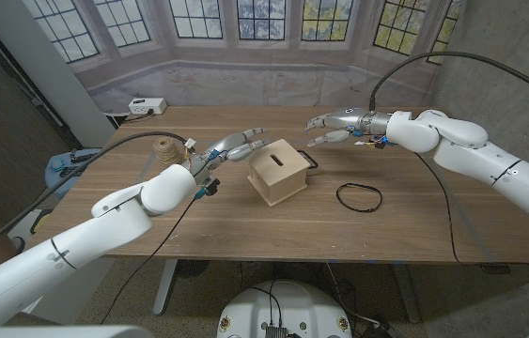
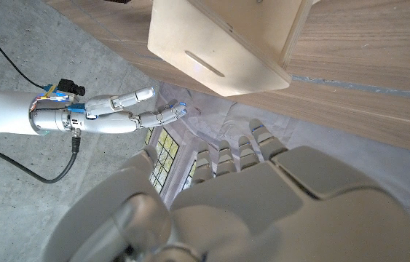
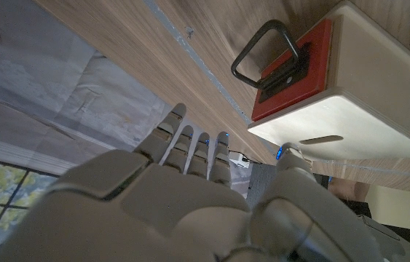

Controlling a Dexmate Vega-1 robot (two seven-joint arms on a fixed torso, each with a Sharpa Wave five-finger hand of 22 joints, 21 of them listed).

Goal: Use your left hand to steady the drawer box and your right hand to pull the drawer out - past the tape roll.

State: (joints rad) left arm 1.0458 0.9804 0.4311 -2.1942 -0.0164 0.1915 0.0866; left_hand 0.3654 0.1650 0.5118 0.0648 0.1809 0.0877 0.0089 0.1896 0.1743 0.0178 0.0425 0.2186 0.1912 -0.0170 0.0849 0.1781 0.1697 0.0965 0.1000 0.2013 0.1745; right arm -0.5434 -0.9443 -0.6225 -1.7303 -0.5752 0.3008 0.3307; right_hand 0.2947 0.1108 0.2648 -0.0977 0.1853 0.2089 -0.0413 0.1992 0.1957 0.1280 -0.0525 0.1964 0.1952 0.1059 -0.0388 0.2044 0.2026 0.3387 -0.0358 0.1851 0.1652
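The light wooden drawer box (image 1: 278,171) stands mid-table with a slot in its top; it also shows as the box (image 2: 219,40). Its red drawer front (image 3: 296,69) carries a black loop handle (image 3: 263,54), seen too as the handle (image 1: 311,160), and sits in the box. My left hand (image 1: 231,147) hovers just left of the box, fingers stretched toward it, holding nothing. My right hand (image 1: 334,127) hangs behind and right of the handle, fingers spread, apart from it; it shows as the right hand (image 2: 110,116). A thin black tape ring (image 1: 359,196) lies right of the box.
A spool of twine (image 1: 165,150) stands beside my left wrist. A white power box (image 1: 147,106) sits at the table's far left corner. Black cables trail from both arms across the table (image 1: 245,225).
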